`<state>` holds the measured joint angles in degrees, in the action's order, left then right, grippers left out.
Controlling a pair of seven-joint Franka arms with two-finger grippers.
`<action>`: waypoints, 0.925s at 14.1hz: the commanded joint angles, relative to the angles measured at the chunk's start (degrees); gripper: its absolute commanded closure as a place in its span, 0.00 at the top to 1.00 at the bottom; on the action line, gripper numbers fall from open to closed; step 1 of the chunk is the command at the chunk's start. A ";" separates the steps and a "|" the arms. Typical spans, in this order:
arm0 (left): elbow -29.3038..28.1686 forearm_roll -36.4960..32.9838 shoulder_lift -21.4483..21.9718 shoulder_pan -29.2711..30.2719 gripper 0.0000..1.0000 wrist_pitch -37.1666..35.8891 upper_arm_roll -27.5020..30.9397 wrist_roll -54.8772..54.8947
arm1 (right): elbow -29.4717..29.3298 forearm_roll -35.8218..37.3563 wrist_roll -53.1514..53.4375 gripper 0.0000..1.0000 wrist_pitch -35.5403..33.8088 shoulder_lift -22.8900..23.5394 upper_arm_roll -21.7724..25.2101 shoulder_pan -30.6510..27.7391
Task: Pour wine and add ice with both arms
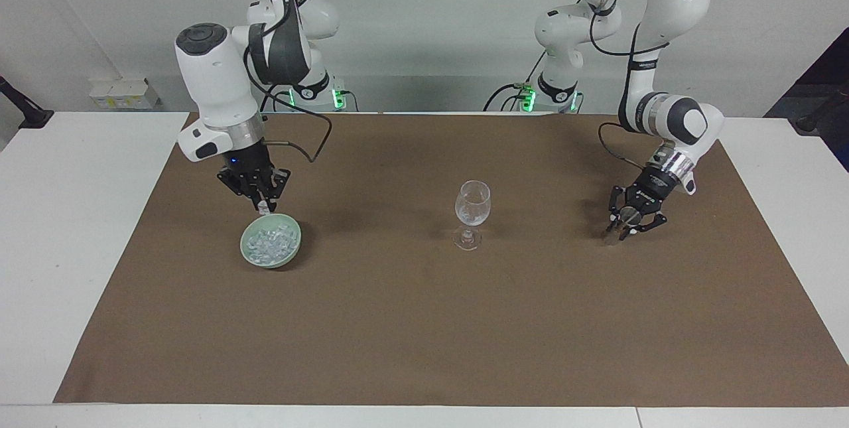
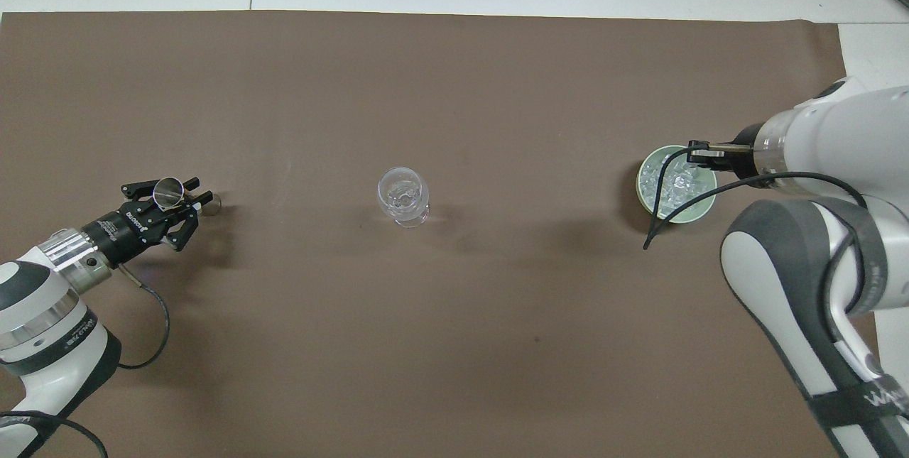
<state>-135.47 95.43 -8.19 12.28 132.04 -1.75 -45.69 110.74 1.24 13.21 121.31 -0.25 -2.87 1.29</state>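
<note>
We see the clear stemmed wine glass [image 1: 472,206] standing upright in the middle of the brown mat [image 1: 424,335], well apart from both arms. Something clear and lumpy seems to sit in its bowl, but we cannot tell whether that is ice, liquid or only reflections.

The right gripper [image 1: 262,202] hangs over the pale green bowl [image 1: 242,245], clear of its rim. Its fingertips are pressed together on what looks to us like one small ice chunk [image 1: 264,208]. The rest of the ice [image 1: 268,242] lies heaped in that bowl, toward the right arm's end of the table.

The left gripper [image 1: 627,227] is low over the mat at the left arm's end, tilted, around a small clear round cup [image 2: 168,190] whose lower end seems to touch the mat. Whether it grips the cup or has let go we cannot tell.

We judge the pouring to be over or nearly so, since the cup is down by the mat and away from the glass. The ice step is under way: one chunk is lifted, and carrying it across and dropping it into the glass is left to do
</note>
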 commanded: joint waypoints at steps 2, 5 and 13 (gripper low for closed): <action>-0.94 1.43 0.55 -1.29 0.50 0.50 0.52 1.57 | -0.70 -2.03 1.21 0.00 -4.40 -4.05 0.06 -0.93; -0.94 1.25 0.63 -1.29 0.84 0.41 0.52 2.09 | -2.89 -4.84 0.77 0.00 -8.71 -5.11 0.67 -1.03; -1.20 -13.13 3.44 -0.15 1.00 0.24 0.70 2.53 | -10.96 -11.34 13.65 0.00 -8.63 -1.61 -4.15 5.02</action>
<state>-135.43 86.67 -7.05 12.26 132.03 -1.56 -43.09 103.83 -8.15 20.87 112.89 -4.04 -5.52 4.52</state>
